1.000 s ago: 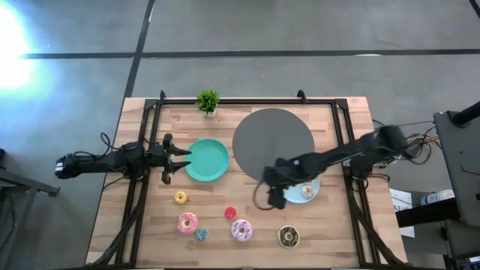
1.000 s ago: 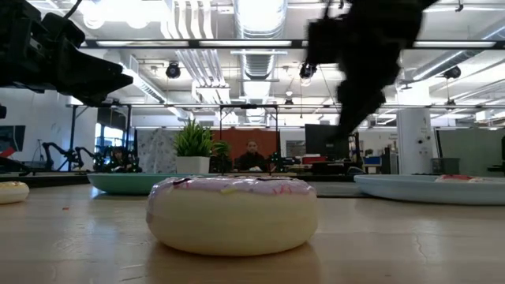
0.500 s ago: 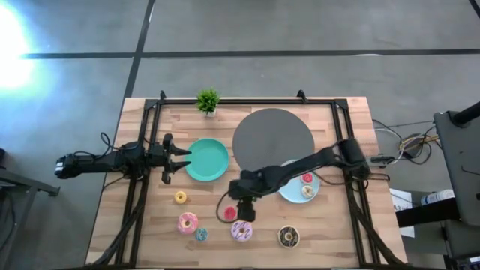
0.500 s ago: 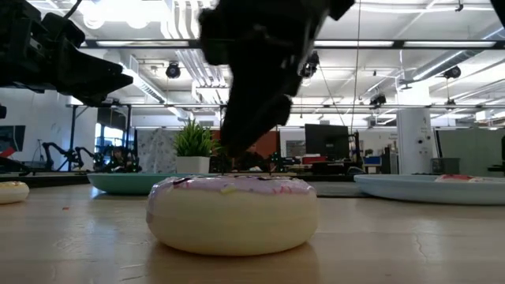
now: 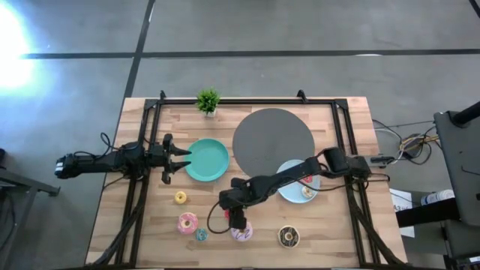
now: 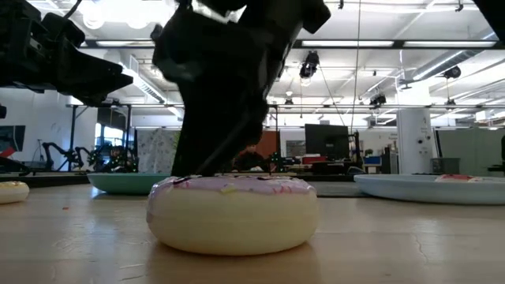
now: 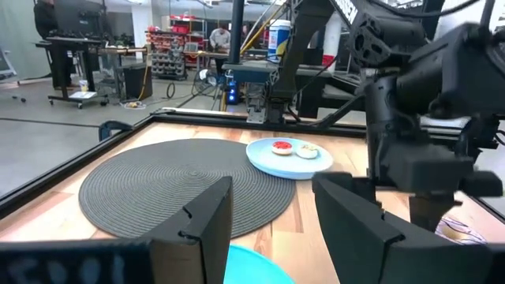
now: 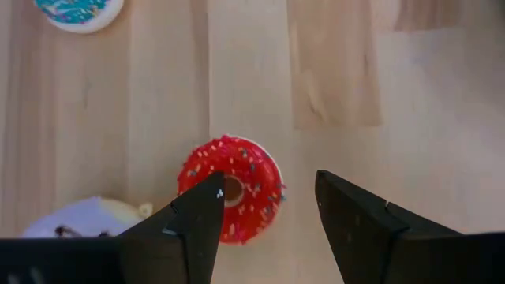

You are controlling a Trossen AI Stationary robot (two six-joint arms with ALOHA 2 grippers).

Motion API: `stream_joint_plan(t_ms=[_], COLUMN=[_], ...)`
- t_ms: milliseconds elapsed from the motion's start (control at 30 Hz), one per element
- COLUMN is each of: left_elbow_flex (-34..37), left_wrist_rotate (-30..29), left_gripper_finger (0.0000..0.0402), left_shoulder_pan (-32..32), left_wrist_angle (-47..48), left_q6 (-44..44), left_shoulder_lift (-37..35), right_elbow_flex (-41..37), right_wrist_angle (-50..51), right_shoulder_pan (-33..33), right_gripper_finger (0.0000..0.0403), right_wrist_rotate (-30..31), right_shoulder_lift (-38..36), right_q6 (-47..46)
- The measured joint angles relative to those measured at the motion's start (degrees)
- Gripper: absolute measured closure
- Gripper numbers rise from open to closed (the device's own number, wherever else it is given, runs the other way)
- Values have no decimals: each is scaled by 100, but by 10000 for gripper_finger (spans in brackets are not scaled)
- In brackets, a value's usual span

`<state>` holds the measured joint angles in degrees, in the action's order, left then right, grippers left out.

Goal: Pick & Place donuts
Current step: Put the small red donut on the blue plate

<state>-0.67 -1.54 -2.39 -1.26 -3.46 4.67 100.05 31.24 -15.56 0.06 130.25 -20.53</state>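
My right gripper (image 8: 268, 183) is open and points down over a red mini donut (image 8: 230, 199) that lies flat on the wood. One finger stands over the donut's hole and the other clear of its rim. In the high view the right gripper (image 5: 232, 215) hides that donut. The pink-white sprinkled donut (image 5: 241, 232), chocolate donut (image 5: 289, 237), pink donut (image 5: 187, 222), teal donut (image 5: 201, 235) and yellow donut (image 5: 180, 197) lie on the table. A second red donut (image 5: 307, 178) and a pale one (image 5: 307, 193) rest on the light-blue plate (image 5: 289, 187). My left gripper (image 5: 178, 156) waits open beside the green plate (image 5: 206, 160).
A round grey mat (image 5: 273, 140) lies behind the light-blue plate, and a small potted plant (image 5: 208, 100) stands at the far edge. Black frame rails (image 5: 142, 187) run along both table sides. The sprinkled donut (image 6: 233, 213) sits just nearer than my right gripper (image 6: 221, 102).
My right gripper has swung from the light-blue plate toward the table's left and near edge, and now stands over the red mini donut on the wood. A red donut now shows on the plate where the arm was.
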Motion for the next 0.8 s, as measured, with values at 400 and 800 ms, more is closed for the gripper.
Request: stream_joint_plan(t_ms=[400, 800], left_elbow_flex=[1, 1], left_wrist_rotate=[0, 0], left_gripper_finger=[245, 245], left_shoulder_pan=[0, 1], left_wrist_angle=[0, 0], left_q6=[1, 1], left_shoulder_lift=[0, 0], right_elbow_flex=[10, -112], right_wrist_angle=[338, 2008], right_shoulder_pan=[-7, 180], right_gripper_finger=[305, 389], right_wrist_rotate=[287, 1240], right_shoulder_lift=[75, -1018], right_q6=[148, 120])
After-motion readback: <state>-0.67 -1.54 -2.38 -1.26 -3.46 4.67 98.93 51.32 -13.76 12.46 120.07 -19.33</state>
